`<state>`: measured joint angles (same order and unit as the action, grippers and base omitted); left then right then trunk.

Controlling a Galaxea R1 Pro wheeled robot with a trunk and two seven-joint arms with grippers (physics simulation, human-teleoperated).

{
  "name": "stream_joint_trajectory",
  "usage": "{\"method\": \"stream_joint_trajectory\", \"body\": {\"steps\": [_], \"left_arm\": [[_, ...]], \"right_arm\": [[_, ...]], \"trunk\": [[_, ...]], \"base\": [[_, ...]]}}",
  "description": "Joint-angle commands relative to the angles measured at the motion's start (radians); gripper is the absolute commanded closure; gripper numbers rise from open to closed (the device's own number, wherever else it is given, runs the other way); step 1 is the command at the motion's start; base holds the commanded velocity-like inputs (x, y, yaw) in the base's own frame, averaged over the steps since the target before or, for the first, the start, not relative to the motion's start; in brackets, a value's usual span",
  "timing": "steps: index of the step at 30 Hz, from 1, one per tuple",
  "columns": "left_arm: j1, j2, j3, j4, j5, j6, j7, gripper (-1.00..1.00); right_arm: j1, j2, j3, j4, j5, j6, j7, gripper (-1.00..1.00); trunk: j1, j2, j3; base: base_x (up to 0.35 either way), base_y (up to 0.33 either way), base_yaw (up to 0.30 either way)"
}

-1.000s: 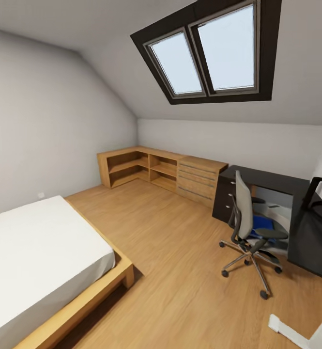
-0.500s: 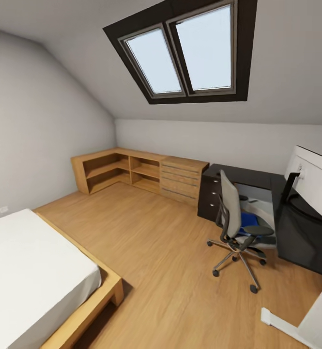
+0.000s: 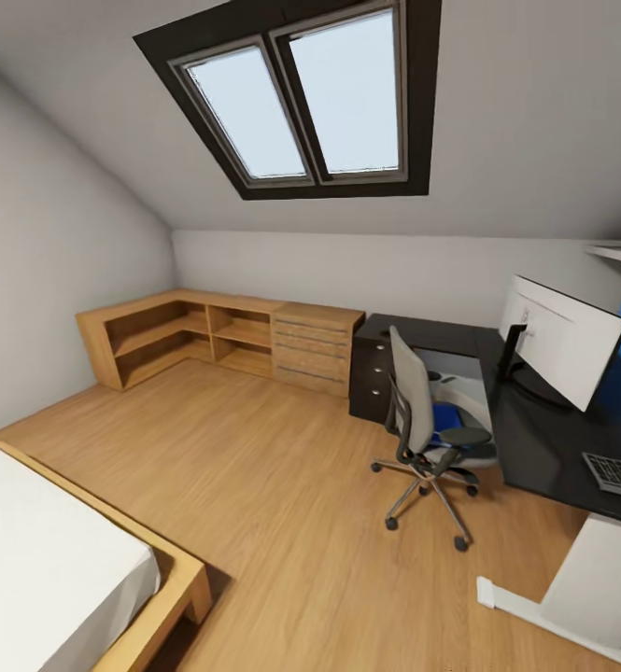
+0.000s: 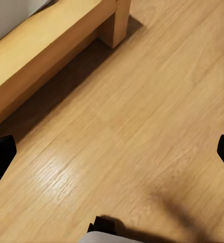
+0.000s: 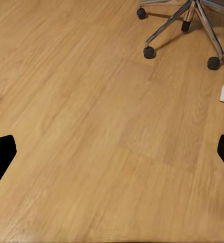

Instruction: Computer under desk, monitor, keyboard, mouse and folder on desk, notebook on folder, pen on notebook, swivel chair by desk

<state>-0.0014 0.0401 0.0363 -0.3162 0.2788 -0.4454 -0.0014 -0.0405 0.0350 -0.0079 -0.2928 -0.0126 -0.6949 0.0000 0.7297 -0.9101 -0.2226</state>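
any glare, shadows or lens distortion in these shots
Head view: wide-angle stretch, with the skylight skewed and the desk top glossy, with a faint sheen. Left wrist view: a soft sheen patch on the floor and dark shadow beneath the bed frame. Right wrist view: even light, small shadows under the swivel chair casters.

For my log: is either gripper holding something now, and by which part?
Nothing is held. The left gripper and right gripper are open, with only wood floor between their fingertips.
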Motion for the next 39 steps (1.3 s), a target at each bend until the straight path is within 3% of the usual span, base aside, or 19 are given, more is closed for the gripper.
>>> {"method": "stream_joint_trajectory", "body": {"steps": [1, 17, 39], "left_arm": [[0.0, 0.0, 0.002, 0.0, -0.001, -0.003, 0.0, -1.0], [0.0, 0.0, 0.002, 0.0, 0.0, -0.007, 0.0, -1.0], [0.0, 0.0, 0.002, 0.0, -0.001, -0.007, 0.0, -1.0]], "right_arm": [[-0.001, 0.0, -0.001, 0.001, -0.001, -0.003, 0.0, -1.0], [-0.001, 0.0, -0.001, 0.003, -0.001, -0.002, 0.0, -1.0], [-0.001, 0.001, -0.001, 0.003, -0.001, -0.002, 0.0, -1.0]], "trunk": [[0.0, -0.001, -0.001], [0.0, -0.001, -0.001], [0.0, -0.001, -0.014]], "base": [[0.009, 0.007, -0.3], [0.016, 0.006, -0.3], [0.252, 0.199, -0.243]]}}
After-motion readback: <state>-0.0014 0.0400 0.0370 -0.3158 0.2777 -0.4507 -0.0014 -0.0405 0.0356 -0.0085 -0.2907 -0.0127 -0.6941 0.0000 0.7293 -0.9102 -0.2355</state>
